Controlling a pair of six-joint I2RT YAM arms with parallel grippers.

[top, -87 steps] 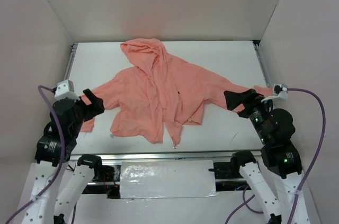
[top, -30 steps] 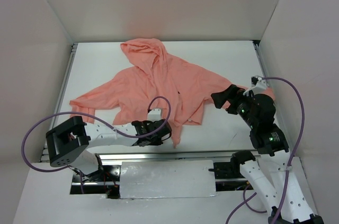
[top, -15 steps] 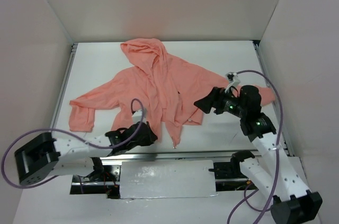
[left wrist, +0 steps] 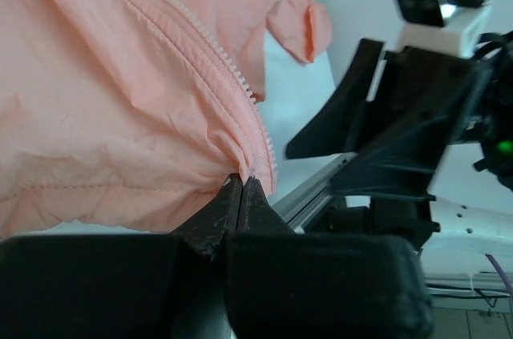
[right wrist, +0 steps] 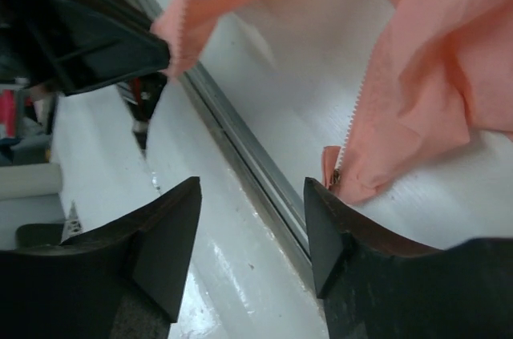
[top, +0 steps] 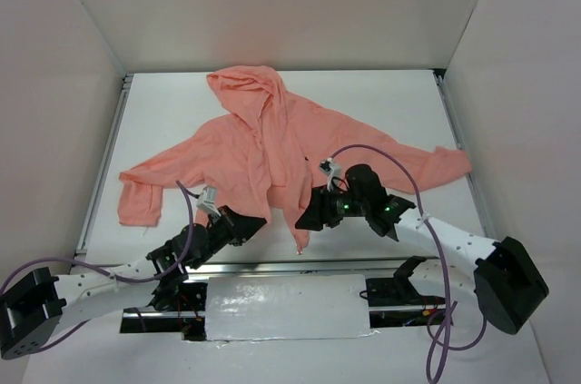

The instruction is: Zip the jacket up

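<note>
Both arms lie low along the white table's (top: 399, 103) near edge.
Left gripper (left wrist: 242, 183) pinched tight on zipper-edge hem of salmon-pink thin hooded jacket (top: 272, 152); right gripper (right wrist: 252, 188), at its 3 o'clock, jaws apart, empty, beside other zipper end. Jacket spread mid-table, hood toward 12 o'clock.

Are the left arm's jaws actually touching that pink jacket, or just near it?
Touching. The left wrist view shows the left gripper with jaws shut on the jacket at its bottom corner, beside the zipper teeth.

Salmon-pink hooded jacket (top: 263, 152), unzipped, spread flat, sleeves outstretched, hood at far side
</note>
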